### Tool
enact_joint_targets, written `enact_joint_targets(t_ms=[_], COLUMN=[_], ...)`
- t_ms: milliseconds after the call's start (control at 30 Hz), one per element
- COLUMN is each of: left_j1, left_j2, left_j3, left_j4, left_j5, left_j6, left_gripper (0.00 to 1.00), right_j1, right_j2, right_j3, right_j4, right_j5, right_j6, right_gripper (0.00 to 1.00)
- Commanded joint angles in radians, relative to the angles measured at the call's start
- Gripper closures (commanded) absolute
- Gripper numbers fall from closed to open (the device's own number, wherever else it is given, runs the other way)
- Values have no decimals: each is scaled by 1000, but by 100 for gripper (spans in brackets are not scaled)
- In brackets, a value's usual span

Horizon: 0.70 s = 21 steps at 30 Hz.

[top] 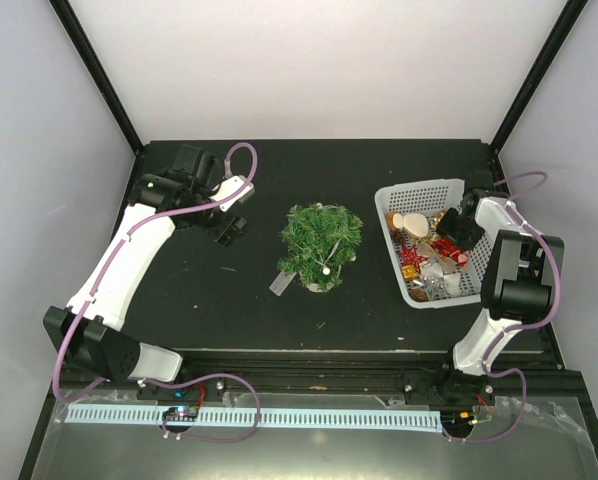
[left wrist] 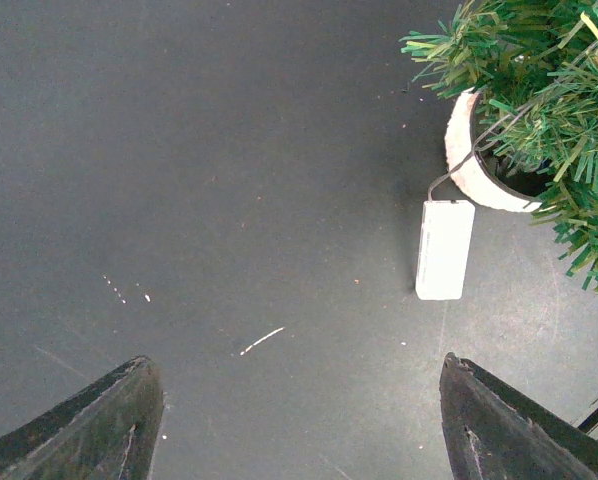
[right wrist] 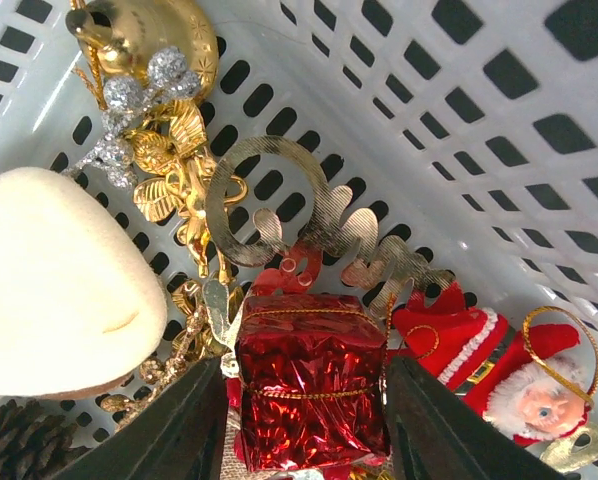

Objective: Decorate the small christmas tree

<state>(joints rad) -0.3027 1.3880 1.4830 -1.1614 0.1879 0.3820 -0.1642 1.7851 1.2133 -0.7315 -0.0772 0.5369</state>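
A: Where does the right pincer (right wrist: 307, 400) stand?

B: Down inside the white perforated plastic basket (top: 396, 200), its two dark fingers on either side of a shiny red foil gift-box ornament tied with gold thread (right wrist: 309, 385). They flank its sides closely, but whether they press on it cannot be told, so the grasp looks in the making rather than made.

A: Why that ornament?

B: It sits on top of the heap with flat sides, easier to pinch than the gold cut-out lettering (right wrist: 309, 225) behind it. A small red-and-white Santa figure with a gold hanging loop (right wrist: 499, 370) lies just to one side, a cream rounded piece (right wrist: 49, 280) to the other, a gold bauble with silver berries (right wrist: 149, 60) further up.

A: And the left pincer (left wrist: 299, 420)?

B: Released, fingers spread wide over bare black worktop (left wrist: 179, 180), holding nothing. It seems parked there, near the tree and ready to steady it.

A: Where is the tree?

B: The small christmas tree with bushy dark-green needles (top: 321, 240) stands mid-worktop, between the arms and apart from the basket. From above its long axis appears roughly upright, tip toward the camera, cream-white round pot (left wrist: 474, 165) below. A white rectangular battery box on a thin wire lies flat beside the pot.
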Motion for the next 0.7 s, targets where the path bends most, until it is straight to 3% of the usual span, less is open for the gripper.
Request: enact_joint_targets(t_ms=[0, 167, 367, 667], left_j1=[-4, -4, -4, -3], left_j2=[11, 13, 15, 17], left_j3=[0, -1, -3, 3], left_j4=[1, 0, -1, 1], left_j5=[23, 27, 26, 16], left_j6=[-5, -3, -3, 1], left_gripper=[23, 24, 24, 24], right_j1=[-6, -6, -6, -6], right_j2=[-19, -12, -54, -196], right_j3=[-7, -33, -61, -84], right_j4=[17, 31, 35, -5], right_j5=[7, -23, -16, 33], right_j6=[-2, -5, -2, 6], right_gripper=[52, 46, 67, 71])
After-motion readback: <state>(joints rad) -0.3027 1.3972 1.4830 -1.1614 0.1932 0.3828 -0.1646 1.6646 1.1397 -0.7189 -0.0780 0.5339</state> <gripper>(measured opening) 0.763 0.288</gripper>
